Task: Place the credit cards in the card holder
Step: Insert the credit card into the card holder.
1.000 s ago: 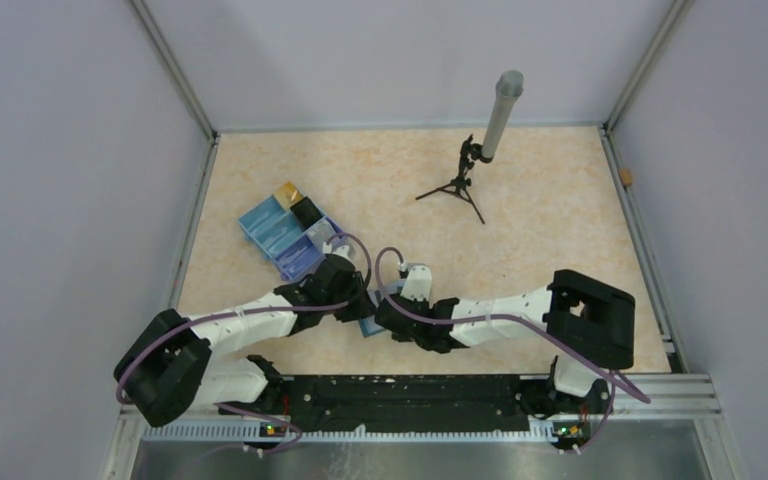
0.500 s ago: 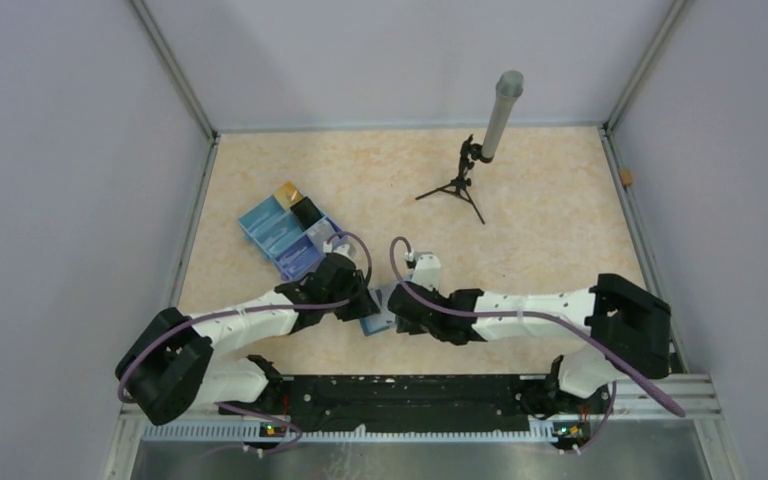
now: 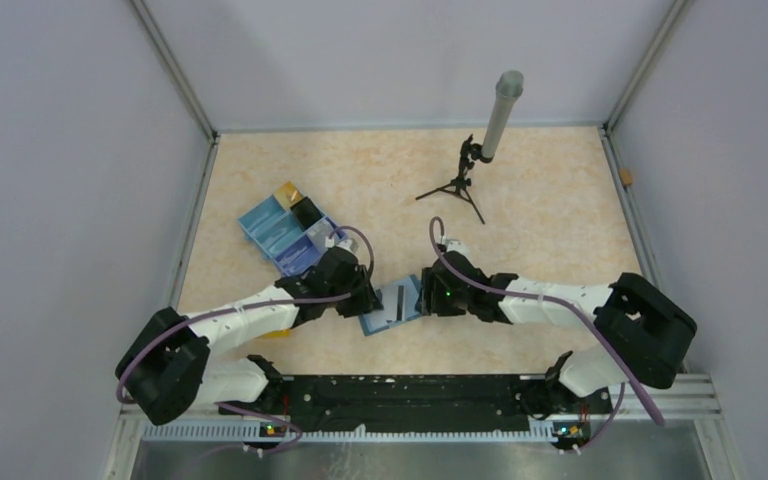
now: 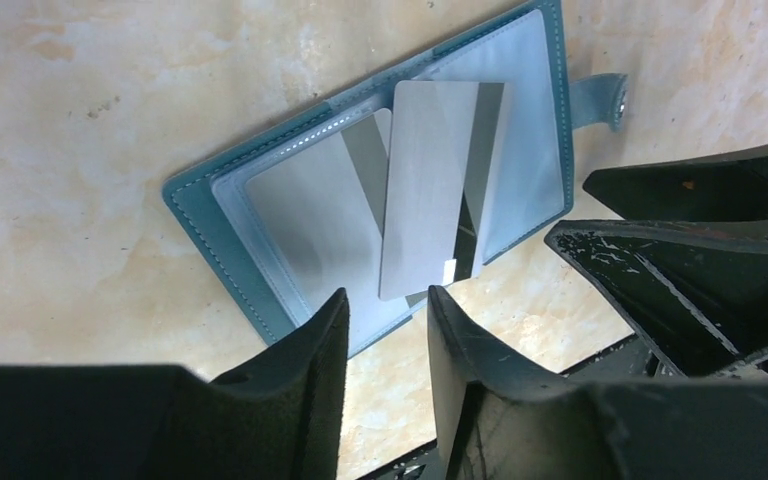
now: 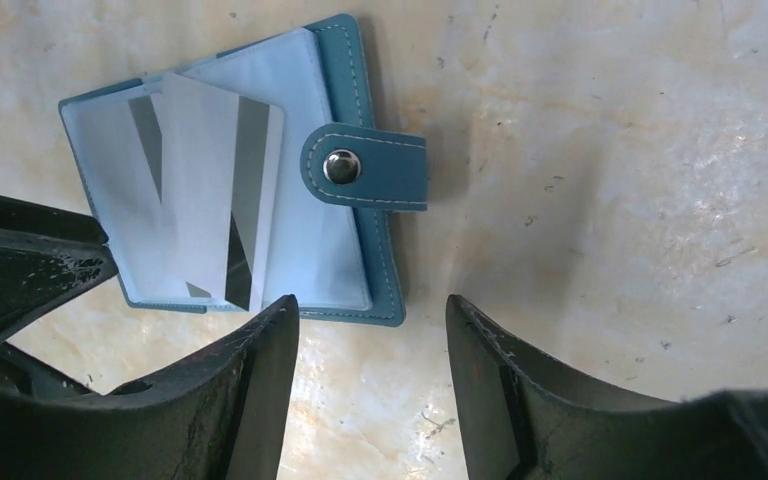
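Card [image 4: 440, 190] lies askew on open card holder [image 4: 290, 215] — clasp facing right pincer [image 5: 370, 305].

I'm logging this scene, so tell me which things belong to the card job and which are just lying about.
Job: open teal folding card holder; silvery striped card lying on it; small gold card; small black card.
Lying about: blue partitioned plastic tray; black tripod holding a grey tube.

No readable text, labels or numbers anywhere; silvery card [image 4: 440, 190] in teal card holder [image 4: 210, 210] shows only a dark stripe.
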Controlling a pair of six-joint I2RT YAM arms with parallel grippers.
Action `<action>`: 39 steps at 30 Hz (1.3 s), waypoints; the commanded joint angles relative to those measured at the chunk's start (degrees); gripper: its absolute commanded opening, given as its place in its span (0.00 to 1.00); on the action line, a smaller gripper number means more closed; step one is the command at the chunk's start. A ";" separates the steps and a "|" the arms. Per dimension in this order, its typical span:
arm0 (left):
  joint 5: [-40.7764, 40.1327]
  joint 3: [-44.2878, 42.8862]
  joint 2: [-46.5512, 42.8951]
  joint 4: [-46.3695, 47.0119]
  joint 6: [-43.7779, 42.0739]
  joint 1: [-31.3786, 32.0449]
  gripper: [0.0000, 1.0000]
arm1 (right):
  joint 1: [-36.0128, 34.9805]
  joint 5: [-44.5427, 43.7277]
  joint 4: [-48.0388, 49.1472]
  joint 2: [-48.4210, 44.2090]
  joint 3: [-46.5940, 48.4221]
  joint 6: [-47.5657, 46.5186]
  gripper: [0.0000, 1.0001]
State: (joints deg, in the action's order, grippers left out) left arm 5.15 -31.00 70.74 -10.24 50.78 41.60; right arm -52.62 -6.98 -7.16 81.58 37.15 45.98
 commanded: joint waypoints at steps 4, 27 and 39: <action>1.11 -3.71 0.36 -1.33 -1.14 -0.24 0.39 | 3.75 8.29 9.72 -0.85 -4.32 -1.51 0.53; 6.93 0.78 5.56 9.02 5.00 0.43 0.41 | 3.93 10.33 14.45 4.33 -7.41 3.32 0.19; -0.37 -2.69 0.85 -0.43 -6.39 0.58 0.56 | 3.93 10.47 16.60 4.38 -8.34 4.06 0.06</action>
State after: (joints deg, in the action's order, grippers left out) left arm 8.78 -31.24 74.54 -7.53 51.53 41.95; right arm -48.62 2.96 8.95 84.53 30.72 49.56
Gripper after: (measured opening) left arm 0.503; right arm 0.115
